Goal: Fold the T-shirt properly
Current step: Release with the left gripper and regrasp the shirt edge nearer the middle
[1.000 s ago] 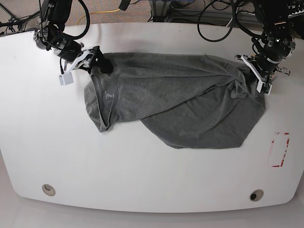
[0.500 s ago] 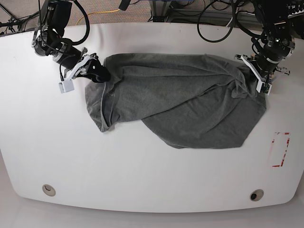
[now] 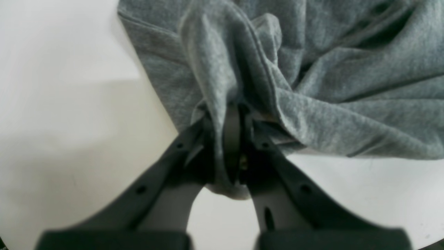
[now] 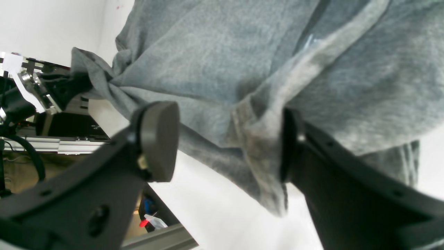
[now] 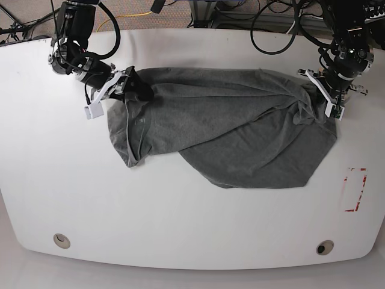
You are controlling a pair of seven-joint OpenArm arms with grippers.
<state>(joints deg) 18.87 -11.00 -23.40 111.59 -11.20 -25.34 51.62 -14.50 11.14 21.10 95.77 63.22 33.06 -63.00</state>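
The grey T-shirt (image 5: pixel 228 132) lies crumpled across the middle of the white table (image 5: pixel 180 211). On the right of the base view my left gripper (image 5: pixel 317 95) holds its bunched far-right corner. The left wrist view shows that gripper (image 3: pixel 236 139) shut on a thick fold of the T-shirt (image 3: pixel 312 69). At the shirt's upper left edge my right gripper (image 5: pixel 133 89) stands open. In the right wrist view its jaws (image 4: pixel 225 146) are wide apart, with a ribbed fold of the T-shirt (image 4: pixel 215 52) hanging between them and touching the right finger (image 4: pixel 295 149).
A red-outlined rectangle (image 5: pixel 355 189) is marked near the table's right edge. Two round holes (image 5: pixel 61 241) (image 5: pixel 325 247) sit near the front edge. Cables (image 5: pixel 271 24) and frame rails run behind the table's back edge. A white camera mount is fixed to the right arm.
My right gripper has shifted rightward onto the shirt's upper left edge, and the neckline with its label still shows. Its jaws narrowed, then spread again. The left gripper has kept its hold.
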